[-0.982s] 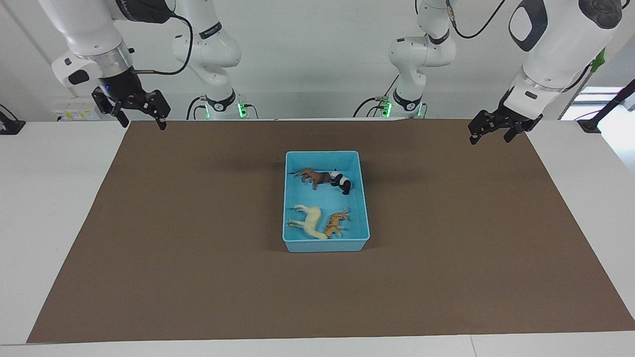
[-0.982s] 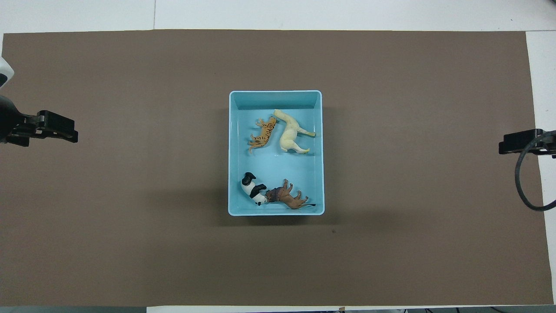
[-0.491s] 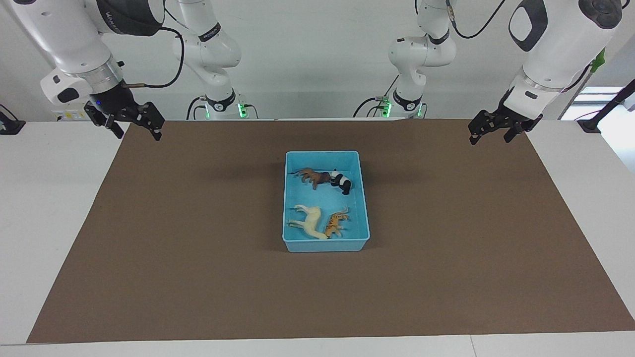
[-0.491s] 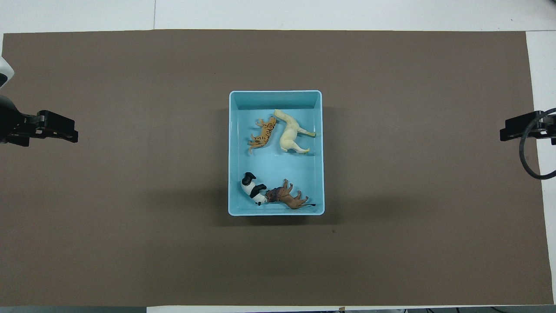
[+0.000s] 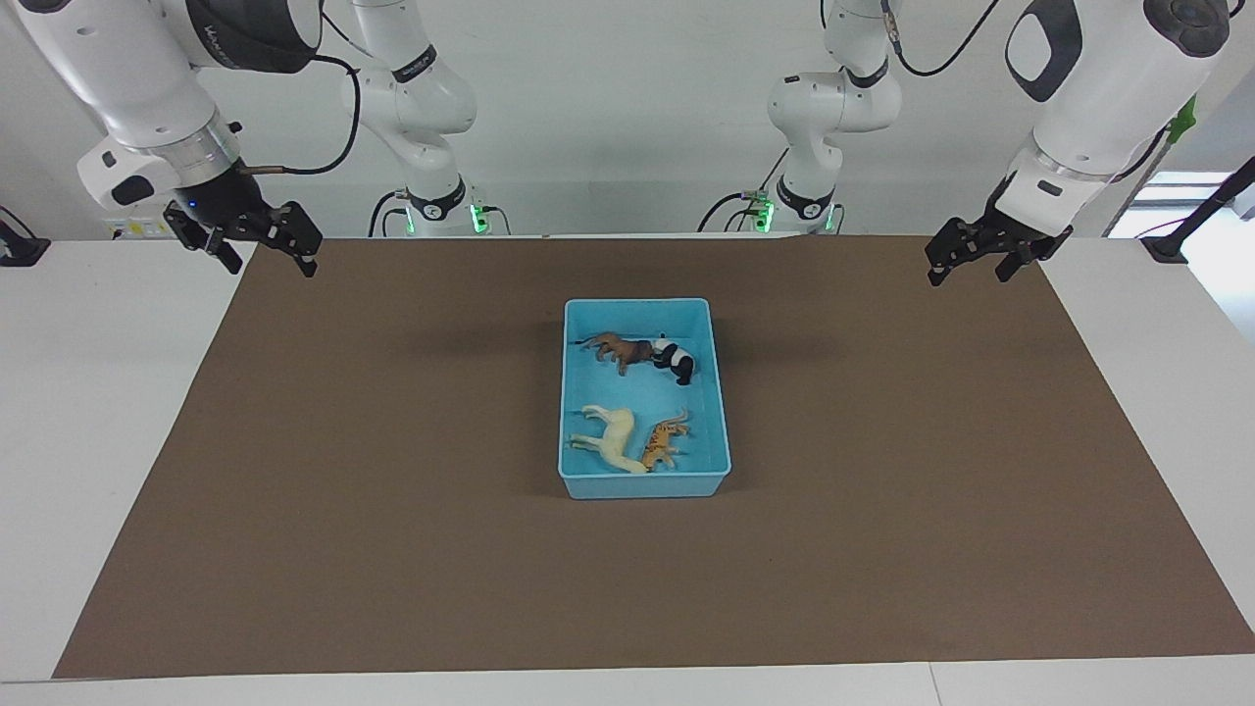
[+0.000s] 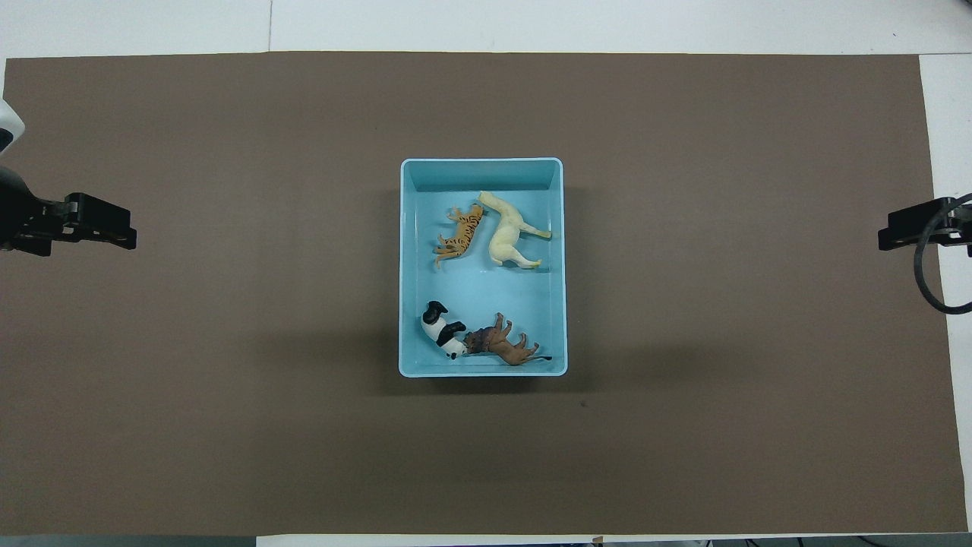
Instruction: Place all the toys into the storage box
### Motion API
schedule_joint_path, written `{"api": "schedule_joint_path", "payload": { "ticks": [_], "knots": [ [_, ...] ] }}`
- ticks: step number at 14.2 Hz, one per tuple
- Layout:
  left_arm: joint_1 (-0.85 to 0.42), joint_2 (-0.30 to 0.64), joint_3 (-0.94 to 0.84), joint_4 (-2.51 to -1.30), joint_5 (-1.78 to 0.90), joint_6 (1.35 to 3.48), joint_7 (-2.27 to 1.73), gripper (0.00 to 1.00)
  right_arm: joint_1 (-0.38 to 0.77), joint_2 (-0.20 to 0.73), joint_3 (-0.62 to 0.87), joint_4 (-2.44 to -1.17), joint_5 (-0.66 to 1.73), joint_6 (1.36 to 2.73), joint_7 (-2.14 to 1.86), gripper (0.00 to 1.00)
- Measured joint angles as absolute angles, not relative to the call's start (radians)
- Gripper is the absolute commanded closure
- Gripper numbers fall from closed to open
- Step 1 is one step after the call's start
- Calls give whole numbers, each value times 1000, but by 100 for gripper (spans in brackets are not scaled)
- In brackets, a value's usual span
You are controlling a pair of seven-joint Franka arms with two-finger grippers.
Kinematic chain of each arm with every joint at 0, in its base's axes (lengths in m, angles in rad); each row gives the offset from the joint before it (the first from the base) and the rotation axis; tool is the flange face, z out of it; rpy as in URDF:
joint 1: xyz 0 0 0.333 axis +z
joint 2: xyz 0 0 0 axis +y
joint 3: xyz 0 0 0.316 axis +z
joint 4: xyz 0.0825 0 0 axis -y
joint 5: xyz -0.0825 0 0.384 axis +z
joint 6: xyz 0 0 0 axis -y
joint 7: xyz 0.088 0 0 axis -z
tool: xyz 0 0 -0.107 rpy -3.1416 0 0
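The light blue storage box (image 5: 642,485) (image 6: 483,163) stands mid-table on the brown mat. All the toys lie in it. The brown lion (image 5: 620,349) (image 6: 501,346) and the panda (image 5: 677,361) (image 6: 439,328) touch head to head at the end nearer the robots. At the farther end, the cream horse (image 5: 610,441) (image 6: 505,239) and the tiger (image 5: 665,443) (image 6: 460,237) lie side by side. My right gripper (image 5: 273,265) (image 6: 900,232) hangs open and empty over the mat's edge at its own end. My left gripper (image 5: 967,275) (image 6: 114,232) hangs open and empty over the mat at its end.
The brown mat (image 5: 392,510) covers most of the white table (image 5: 98,392). Both arm bases (image 5: 436,206) stand at the robots' edge. A black cable (image 6: 930,281) loops down beside the right gripper.
My right gripper has moved slightly away from the robots' edge of the table. The left arm and the toys have not moved.
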State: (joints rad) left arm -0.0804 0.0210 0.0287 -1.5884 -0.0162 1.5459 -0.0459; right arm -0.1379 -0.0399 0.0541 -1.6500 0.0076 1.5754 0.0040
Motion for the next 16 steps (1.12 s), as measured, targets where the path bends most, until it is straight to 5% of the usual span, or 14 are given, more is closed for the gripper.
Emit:
{"api": "schedule_joint_path", "payload": {
  "ticks": [3,16],
  "knots": [
    [-80,21,29,-1588,-16,1546,-46,0,-44,-39,-47,-1648,8,1576,4,0],
    [-82,21,29,-1588,-16,1546,-46,0,-49,-26,-67,-1650,4,1575,3,0]
  ]
}}
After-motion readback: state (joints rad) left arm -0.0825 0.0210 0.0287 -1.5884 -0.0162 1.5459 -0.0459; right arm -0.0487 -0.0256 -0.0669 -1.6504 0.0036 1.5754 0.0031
